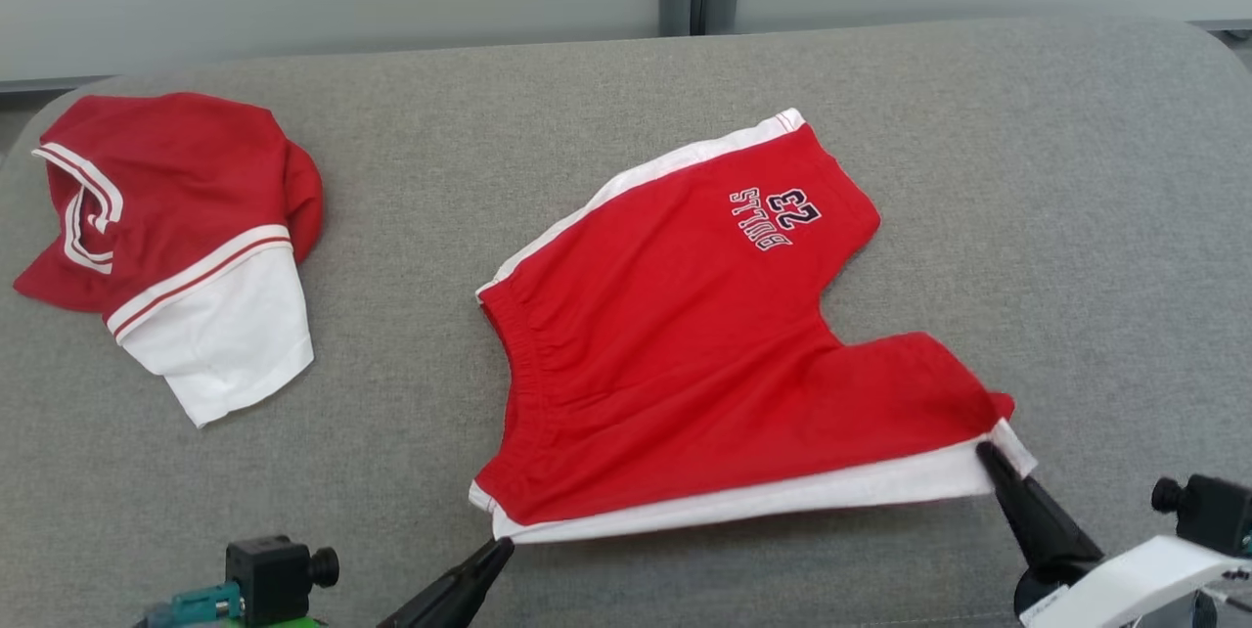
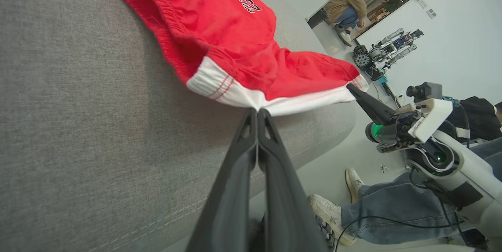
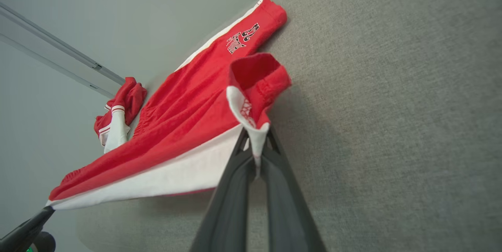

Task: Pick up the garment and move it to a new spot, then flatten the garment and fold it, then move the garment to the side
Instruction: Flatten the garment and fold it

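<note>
At the near edge of the grey surface [image 1: 978, 168], the left gripper [image 1: 501, 548] has its two dark fingers pressed together on the white corner at the waistband end of the garment [image 1: 685, 354]. In the left wrist view the left gripper [image 2: 257, 110] pinches this corner with no gap between the fingers. Toward the near right corner, the right gripper [image 1: 983, 452] is closed on the white corner of a leg hem, and in the right wrist view a strip of white cloth hangs between the fingers of the right gripper [image 3: 257, 138]. The garment is a pair of red shorts with a white side stripe. Its near long edge is stretched between the two grippers and raised just off the surface, casting a shadow beneath. The rest of it lies on the middle of the surface, a little right of centre, with the gathered waistband toward the left edge. The other leg reaches toward the far edge and bears black, white-outlined lettering [image 1: 776, 215]. Well apart from it, near the far left corner, a crumpled red and white shirt [image 1: 186, 217] lies on the surface. Beyond the near edge, the left wrist view shows a person's legs [image 2: 392, 205] in jeans and pale shoes
</note>
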Tool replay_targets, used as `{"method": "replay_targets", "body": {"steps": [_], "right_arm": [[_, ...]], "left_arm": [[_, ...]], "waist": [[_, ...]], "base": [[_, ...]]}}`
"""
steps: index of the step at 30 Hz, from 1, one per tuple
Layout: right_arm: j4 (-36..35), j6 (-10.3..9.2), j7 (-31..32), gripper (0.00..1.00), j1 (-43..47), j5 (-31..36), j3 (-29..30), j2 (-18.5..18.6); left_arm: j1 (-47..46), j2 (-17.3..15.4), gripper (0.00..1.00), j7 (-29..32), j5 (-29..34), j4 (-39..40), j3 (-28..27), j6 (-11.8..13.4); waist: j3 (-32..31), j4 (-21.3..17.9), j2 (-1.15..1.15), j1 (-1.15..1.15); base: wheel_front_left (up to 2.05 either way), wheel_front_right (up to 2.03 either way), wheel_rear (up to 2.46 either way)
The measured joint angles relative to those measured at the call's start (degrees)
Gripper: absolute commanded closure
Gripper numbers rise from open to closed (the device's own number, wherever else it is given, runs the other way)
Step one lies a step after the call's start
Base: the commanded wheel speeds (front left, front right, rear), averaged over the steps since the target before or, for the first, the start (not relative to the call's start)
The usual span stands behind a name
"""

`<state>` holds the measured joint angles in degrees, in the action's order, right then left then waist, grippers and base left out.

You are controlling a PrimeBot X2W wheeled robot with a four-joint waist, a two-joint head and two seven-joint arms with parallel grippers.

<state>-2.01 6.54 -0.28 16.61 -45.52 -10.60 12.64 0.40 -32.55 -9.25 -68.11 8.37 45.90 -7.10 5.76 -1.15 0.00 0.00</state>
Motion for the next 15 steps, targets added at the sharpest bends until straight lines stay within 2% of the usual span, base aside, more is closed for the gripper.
{"method": "replay_targets", "body": {"steps": [3, 5, 6, 11, 15], "right_arm": [[-4.2, -0.01, 1.2, 1.0, -2.0, -1.5, 1.4, 0.5], [-6.3, -0.13, 4.1, 1.0, -6.6, -2.9, 2.4, 0.8], [-6.5, -0.75, 5.3, 1.0, -8.3, -3.1, 2.6, 1.0], [-6.4, -5.04, 11.2, 1.0, -15.1, -4.9, 3.2, 1.5], [-5.9, -9.76, 14.2, 1.0, -21.4, -5.1, 5.2, 0.8]], "left_arm": [[-0.5, -1.9, 1.0, 2.4, -0.3, 3.8, -0.9, 0.3], [-2.9, -3.5, 1.0, 6.1, -2.6, 7.3, -1.2, 0.9], [-4.2, -3.9, 1.0, 7.3, -3.1, 8.1, -1.4, 1.3], [-12.3, -6.4, 1.0, 13.9, -5.7, 9.8, -3.8, 3.7], [-19.5, -5.8, 1.0, 18.2, -7.8, 9.5, -5.6, 5.6]], "waist": [[1.5, -0.1, 0.0, 0.0], [3.3, -0.1, 0.0, 0.0], [4.0, -0.1, 0.0, 0.0], [7.6, 0.4, 0.0, 0.0], [10.6, 1.3, 0.0, 0.0]], "base": [[0.0, 0.0, 0.0], [0.0, 0.0, 0.0], [0.0, 0.0, 0.0], [0.0, 0.0, 0.0], [0.0, 0.0, 0.0]]}}
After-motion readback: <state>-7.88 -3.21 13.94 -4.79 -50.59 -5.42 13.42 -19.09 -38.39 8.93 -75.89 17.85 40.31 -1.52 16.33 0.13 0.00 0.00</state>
